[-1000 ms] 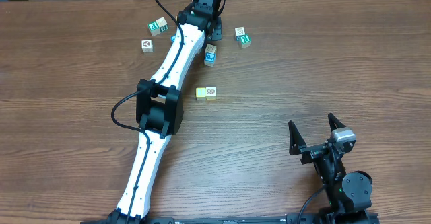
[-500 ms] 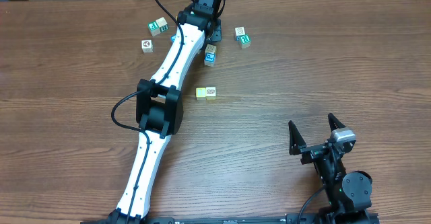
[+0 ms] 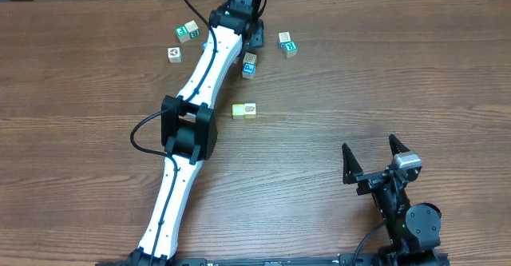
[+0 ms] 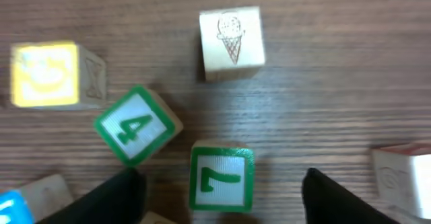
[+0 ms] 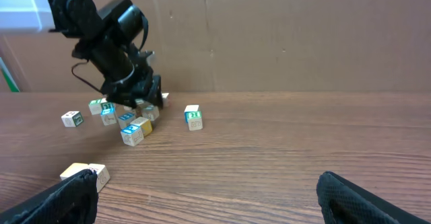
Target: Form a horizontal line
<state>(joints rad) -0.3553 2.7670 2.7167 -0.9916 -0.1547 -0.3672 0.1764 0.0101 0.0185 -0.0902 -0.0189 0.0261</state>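
Brown wood-grain bench (image 3: 335, 82) carries everything, with a plain board wall behind it in the right wrist view. Near the middle lies the start of the line: a yellow-green cube (image 3: 239, 111) and a cream cube (image 3: 250, 109) with a dark mark, touching side by side. These two are joined, so the row looks about half made. More cubes lie scattered at the far side, well apart from the pair. The left arm stretches out over that far cluster. Its wrist view shows the left fingers (image 4: 118, 197) spread open with a green 7 cube (image 4: 221, 179) between them, neither finger plainly touching it. A green 4 cube (image 4: 137, 124) sits tilted just beside it, and an ice-cream cube (image 4: 231, 41) lies farther on. The right fingers (image 3: 349, 164) are parted and hold nothing, parked at the near right. I judge the step in hand to be letting go of the green 7 cube. The next move calls for lifting the open left fingers clear without nudging the green 4 cube. A cube then has to be carried to the near pair and set flush against one end, in line with the two.
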